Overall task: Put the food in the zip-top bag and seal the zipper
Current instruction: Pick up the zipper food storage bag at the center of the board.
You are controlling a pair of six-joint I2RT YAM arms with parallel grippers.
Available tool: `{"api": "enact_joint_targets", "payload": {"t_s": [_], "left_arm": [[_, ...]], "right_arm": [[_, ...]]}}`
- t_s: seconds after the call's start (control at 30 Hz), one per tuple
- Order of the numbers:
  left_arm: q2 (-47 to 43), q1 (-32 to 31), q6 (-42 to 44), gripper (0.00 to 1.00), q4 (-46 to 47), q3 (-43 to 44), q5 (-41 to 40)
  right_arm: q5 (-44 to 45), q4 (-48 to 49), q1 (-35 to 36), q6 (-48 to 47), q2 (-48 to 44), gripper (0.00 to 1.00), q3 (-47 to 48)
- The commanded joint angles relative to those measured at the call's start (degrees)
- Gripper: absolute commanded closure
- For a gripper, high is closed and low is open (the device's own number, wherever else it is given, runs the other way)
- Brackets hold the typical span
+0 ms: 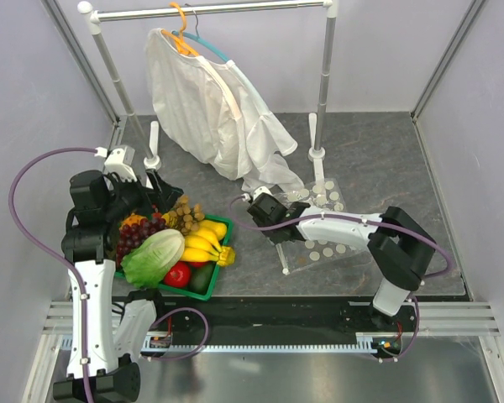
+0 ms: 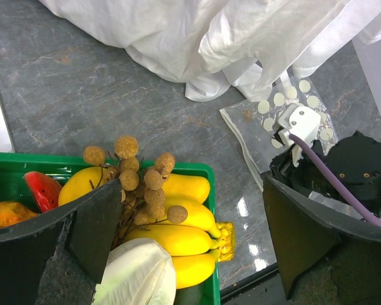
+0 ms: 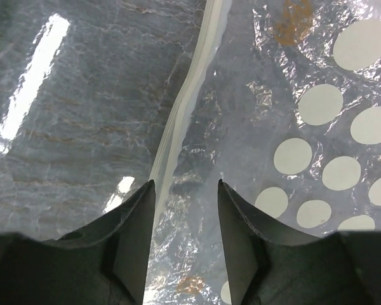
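- Looking close in, we see the left gripper hanging over the green basket. Its fingers are wide apart and hold nothing.
- The brown berries and purple grapes sit in that basket with the bananas and lettuce.
- Beside the basket, the clear dotted bag lies flat on the gray table.
- The right gripper is low over the bag's zipper. Its fingers are apart, and we cannot tell if they touch it.
- Farthest back, a white shirt hangs on a rack.
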Motion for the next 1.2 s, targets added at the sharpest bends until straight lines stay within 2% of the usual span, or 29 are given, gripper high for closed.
{"api": "enact_joint_targets", "payload": {"t_s": [0.0,0.33,0.43,0.5,0.53,0.57,0.6,0.7,0.97,1.03,1.17], "left_arm": [[-1.14,0.12,1.28,0.02,0.81,-1.08,-0.75],[-2.02,0.21,1.71,0.02,0.98,-3.19,-0.92],[-1.75,0.12,1.54,0.03,1.33,-3.37,-0.83],[-1.67,0.12,1.45,0.03,1.60,-3.54,-0.66],[-1.58,0.12,1.45,0.03,1.60,-3.46,-0.57],[-1.58,0.12,1.45,0.03,1.69,-3.63,-0.40],[-1.67,0.12,1.36,0.03,1.69,-3.80,-0.13],[-1.93,0.12,1.63,0.03,1.69,-3.89,1.36],[-4.48,0.12,0.58,0.03,1.77,-5.38,12.15],[-5.53,0.12,-3.35,0.06,3.08,-7.84,17.15],[-7.55,-0.84,-12.07,0.07,14.21,-17.66,24.12]], "right_arm": [[2.69,-1.25,0.06,2.28,2.44,0.49,4.27],[2.69,-1.87,-0.03,3.25,7.45,0.55,5.33],[2.60,-1.87,-0.20,3.42,7.89,0.63,5.24],[1.38,-2.31,-0.82,3.33,7.98,0.73,5.68],[0.68,-2.57,-0.99,3.16,7.72,0.79,5.94],[-0.03,-3.44,-1.34,2.81,7.45,0.93,6.29],[-1.34,-4.24,-1.43,2.55,6.67,0.99,7.17],[-4.15,-7.40,-2.66,1.58,4.47,1.00,9.36],[-15.75,-11.71,-9.94,-2.46,-13.10,1.00,9.55],[-19.35,-11.54,-11.54,-2.20,-18.28,1.00,8.58],[-26.64,-7.86,-12.51,1.48,-24.62,1.00,5.43]]}}
